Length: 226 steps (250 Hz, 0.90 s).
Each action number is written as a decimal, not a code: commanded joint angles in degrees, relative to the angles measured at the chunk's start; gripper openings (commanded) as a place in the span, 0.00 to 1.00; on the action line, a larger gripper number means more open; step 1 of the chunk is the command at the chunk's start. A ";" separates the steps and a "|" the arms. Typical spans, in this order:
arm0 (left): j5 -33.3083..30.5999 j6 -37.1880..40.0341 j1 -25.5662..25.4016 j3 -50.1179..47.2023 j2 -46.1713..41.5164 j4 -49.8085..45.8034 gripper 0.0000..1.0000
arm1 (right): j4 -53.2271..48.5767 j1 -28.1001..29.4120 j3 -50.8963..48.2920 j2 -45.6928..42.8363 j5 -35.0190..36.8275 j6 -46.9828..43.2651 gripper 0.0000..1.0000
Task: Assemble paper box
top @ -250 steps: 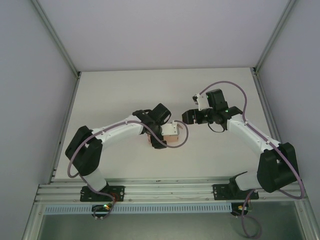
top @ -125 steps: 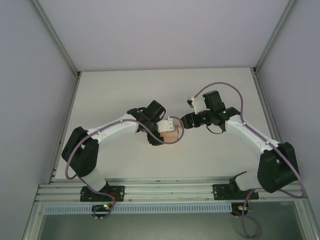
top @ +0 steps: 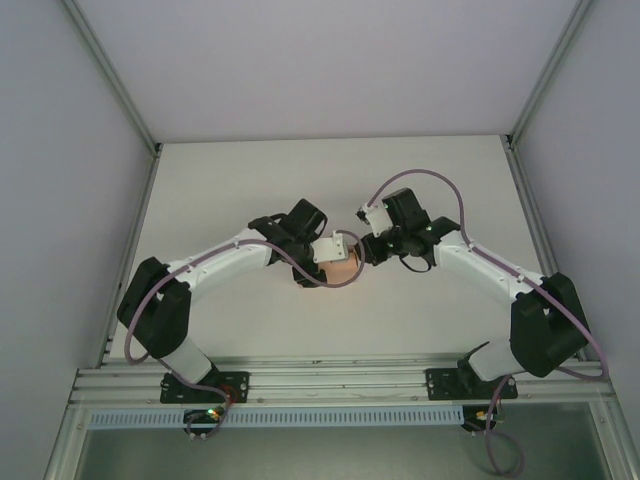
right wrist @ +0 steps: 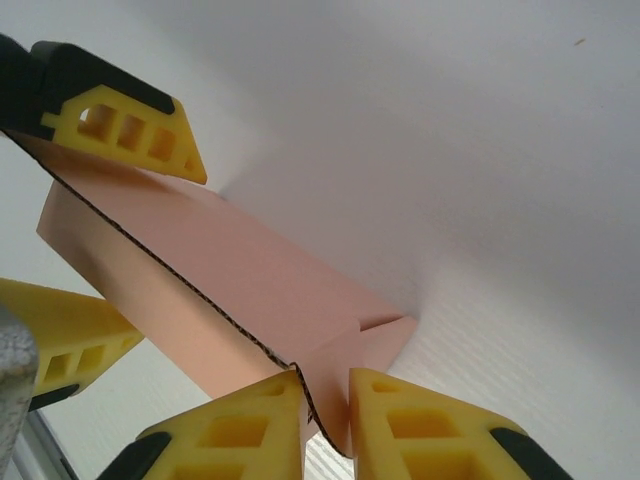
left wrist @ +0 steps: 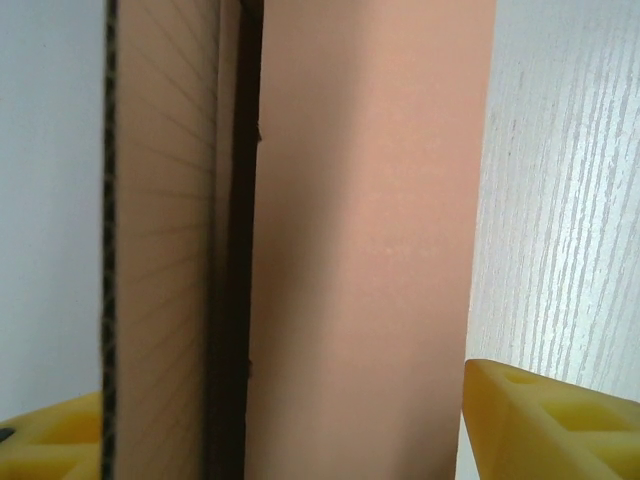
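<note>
Paper box (right wrist: 250,270): left hand (left wrist: 295,420) clamped across body; right hand (right wrist: 325,400) pinched on end flap (right wrist: 345,350). Risk: squeezing harder could crease thin card.

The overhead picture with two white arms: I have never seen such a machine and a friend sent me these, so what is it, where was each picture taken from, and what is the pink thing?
It is a robot: a left arm and a right arm, bolted at the near edge of a white table and seen from a camera overhead. Each arm ends in a two-finger gripper. The other two pictures come from small cameras on the wrists; the yellow wedges there are fingertips. The pink thing is a paper box, between the arms. The left gripper clasps it from both sides; the right gripper pinches a thin card edge at one end.
</note>
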 commanded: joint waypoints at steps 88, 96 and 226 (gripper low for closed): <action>1.28 -0.92 0.54 0.25 1.25 -0.32 0.55 | -2.54 3.01 1.94 -1.36 3.67 17.00 0.03; 1.25 -0.86 0.54 0.23 1.30 -0.37 0.53 | -3.34 2.99 2.33 -1.48 3.82 18.14 0.03; 1.11 -1.53 0.63 0.57 2.31 0.25 0.52 | 1.97 5.25 -5.29 -2.25 10.63 9.84 0.00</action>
